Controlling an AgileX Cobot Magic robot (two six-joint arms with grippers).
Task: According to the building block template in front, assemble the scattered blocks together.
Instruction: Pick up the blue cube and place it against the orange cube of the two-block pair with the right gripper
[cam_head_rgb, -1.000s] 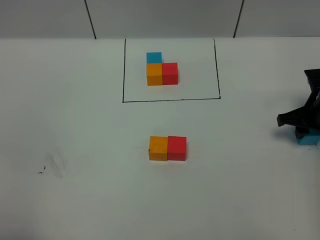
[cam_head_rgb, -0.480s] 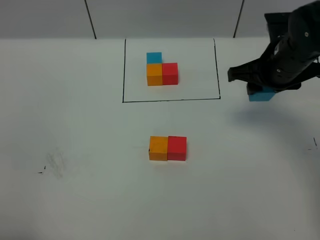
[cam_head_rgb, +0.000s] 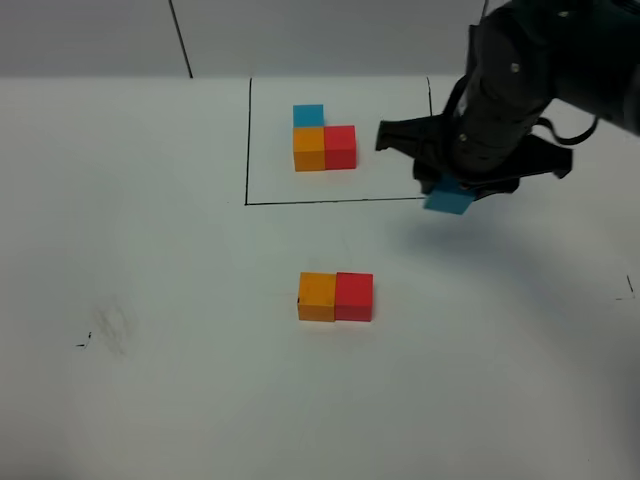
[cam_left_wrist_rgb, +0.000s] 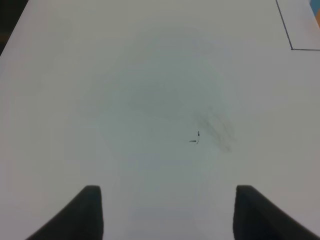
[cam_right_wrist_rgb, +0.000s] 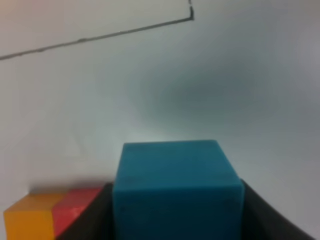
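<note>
The right gripper (cam_head_rgb: 452, 192) is clamped on the blue block (cam_head_rgb: 449, 197), held above the table (cam_head_rgb: 150, 400) right of the template (cam_head_rgb: 323, 139). Orange block (cam_head_rgb: 317, 296) and red block (cam_head_rgb: 353, 296) are joined nearer. The left gripper (cam_left_wrist_rgb: 165, 212) is parted, empty.

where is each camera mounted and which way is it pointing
Exterior high: raised off the arms, looking down at the table; shows the right gripper carrying the blue cube.
Left wrist: on the left arm, facing bare table; its open left gripper shows.
Right wrist: on the right arm, facing down past the held blue cube.
Shared: exterior and right wrist both show the orange-red pair.
</note>
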